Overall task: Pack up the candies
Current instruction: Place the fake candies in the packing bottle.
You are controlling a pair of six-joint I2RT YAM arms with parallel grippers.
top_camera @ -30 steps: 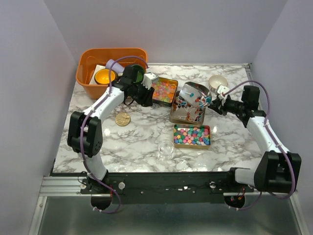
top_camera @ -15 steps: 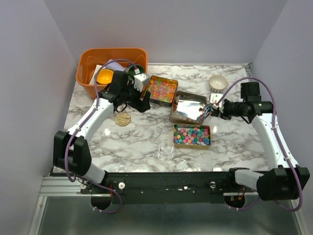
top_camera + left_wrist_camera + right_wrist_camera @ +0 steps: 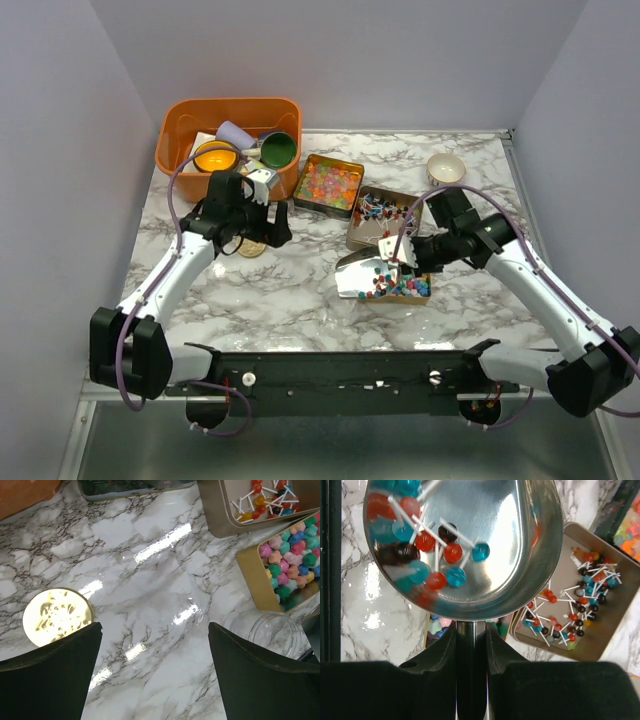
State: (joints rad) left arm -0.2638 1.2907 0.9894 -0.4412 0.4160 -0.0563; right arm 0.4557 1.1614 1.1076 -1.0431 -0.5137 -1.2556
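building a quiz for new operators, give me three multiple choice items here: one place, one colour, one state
1. The right end effector is: A open and empty; B shut on the handle of the metal scoop; C out of view.
2. The bin at the back left is: A orange; B blue; C grey.
3. The gold lid lies: A in the scoop; B in the bin; C on the marble table.
Answers: 1 B, the right wrist view shows it clamped on the handle; 2 A, its walls are orange; 3 C, it rests flat on the marble.
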